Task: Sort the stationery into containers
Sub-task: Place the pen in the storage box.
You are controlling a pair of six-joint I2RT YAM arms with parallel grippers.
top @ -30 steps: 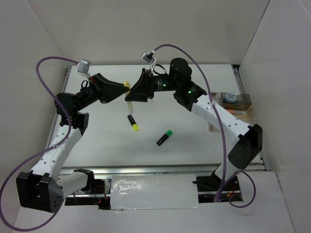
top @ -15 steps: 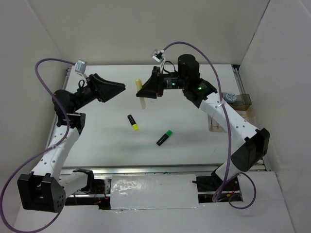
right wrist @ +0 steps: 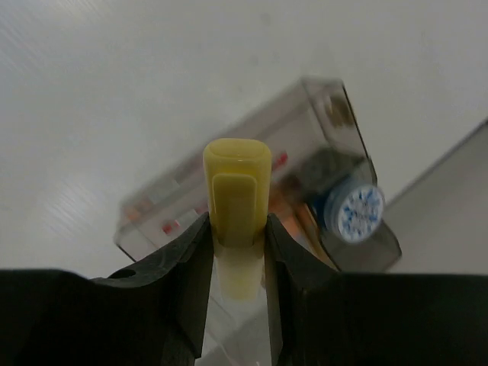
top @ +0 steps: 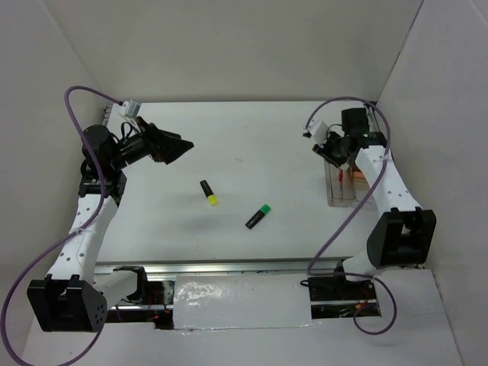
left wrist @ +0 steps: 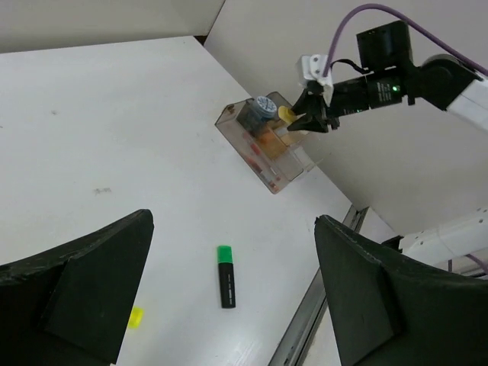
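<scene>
The right gripper has swung over the organiser, pinching the yellow stick for dropping; left gripper wide, empty

On the white table two black highlighters lie flat and apart: the yellow-capped highlighter sits near the middle, cap towards the near edge, and the green-capped highlighter lies a little nearer and to its right, slanted with its cap pointing up and away. At the right edge stands the smoky clear organiser, with the blue-topped round tub upright at its far end and an orange piece showing dimly through its walls. The pale yellow stick hangs over the organiser beside the tub, pinched between the fingers of the right gripper.
</scene>
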